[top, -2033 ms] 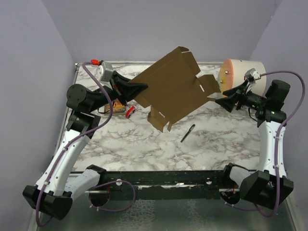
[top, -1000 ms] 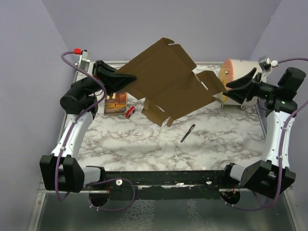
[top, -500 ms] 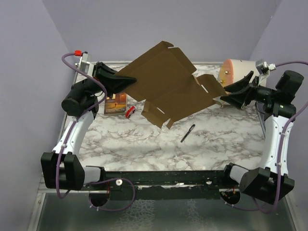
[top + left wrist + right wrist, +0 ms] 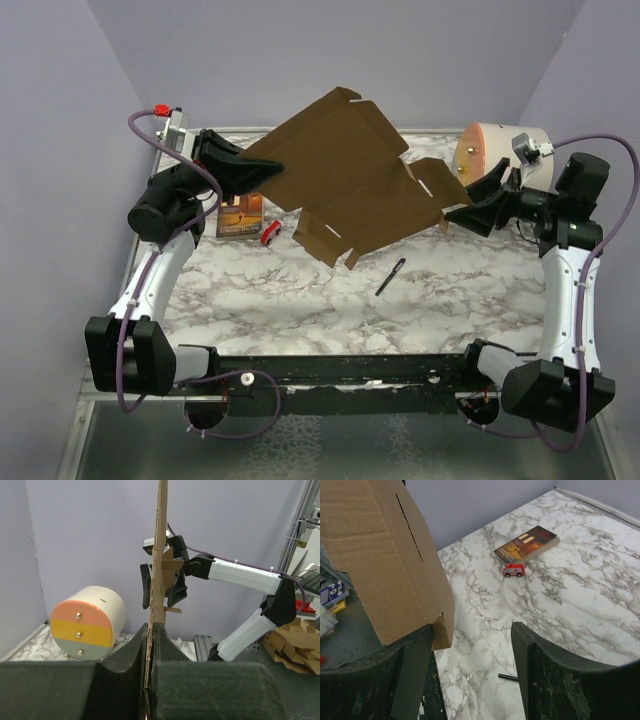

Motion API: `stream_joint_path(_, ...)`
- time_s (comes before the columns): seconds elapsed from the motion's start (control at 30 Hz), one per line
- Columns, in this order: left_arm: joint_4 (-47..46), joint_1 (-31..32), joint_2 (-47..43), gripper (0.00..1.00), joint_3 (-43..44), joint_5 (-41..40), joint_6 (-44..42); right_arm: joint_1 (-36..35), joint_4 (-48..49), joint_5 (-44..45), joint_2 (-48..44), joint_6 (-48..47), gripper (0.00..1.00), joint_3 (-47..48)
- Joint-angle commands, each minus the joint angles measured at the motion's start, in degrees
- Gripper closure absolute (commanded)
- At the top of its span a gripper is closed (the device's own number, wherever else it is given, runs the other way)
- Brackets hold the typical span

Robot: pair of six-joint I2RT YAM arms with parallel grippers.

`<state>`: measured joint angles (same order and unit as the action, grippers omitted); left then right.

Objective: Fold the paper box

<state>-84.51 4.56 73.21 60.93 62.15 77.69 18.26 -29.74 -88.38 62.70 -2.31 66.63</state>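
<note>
The paper box (image 4: 350,185) is a flat brown die-cut cardboard sheet held tilted in the air above the table. My left gripper (image 4: 268,168) is shut on its left edge; in the left wrist view the sheet (image 4: 160,555) stands edge-on, pinched between the pads (image 4: 150,630). My right gripper (image 4: 470,205) stands open at the sheet's right flap. In the right wrist view the cardboard (image 4: 375,555) fills the upper left. Its lower corner rests against the left finger (image 4: 415,650), and the gap between the jaws (image 4: 472,630) shows table and the tip of the black pen.
A cream cylinder (image 4: 500,150) with a striped end lies at the back right, behind the right gripper. A dark book (image 4: 240,213) and a small red toy car (image 4: 270,233) lie under the sheet's left part. A black pen (image 4: 390,276) lies mid-table.
The right gripper has risen and moved left, closing in on the sheet's right flap, still open. The left gripper holds the sheet in the same raised pose.
</note>
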Motion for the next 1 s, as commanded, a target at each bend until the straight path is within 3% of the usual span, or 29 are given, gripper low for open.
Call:
stream_joint_path(0.0,-4.95,-0.34,-0.11,1.0,0.4,-2.06,1.91,-0.51,-0.88,-13.51,-1.65,-2.5,0.37,-1.13)
stream_joint_path(0.13,-6.78,-0.34,0.26,1.0,0.59,-2.5,3.76,-0.51,-1.72,-14.5,-1.13,-4.34,0.39,-1.07)
stream_joint_path(0.33,-7.41,-0.34,0.42,1.0,0.64,-3.24,4.38,-0.51,-12.18,-16.03,0.1,-14.17,0.4,2.35)
stream_joint_path(0.97,-7.43,-0.77,1.76,1.0,1.23,-4.47,4.54,-1.57,-12.81,-16.12,-1.83,-14.74,0.39,2.14)
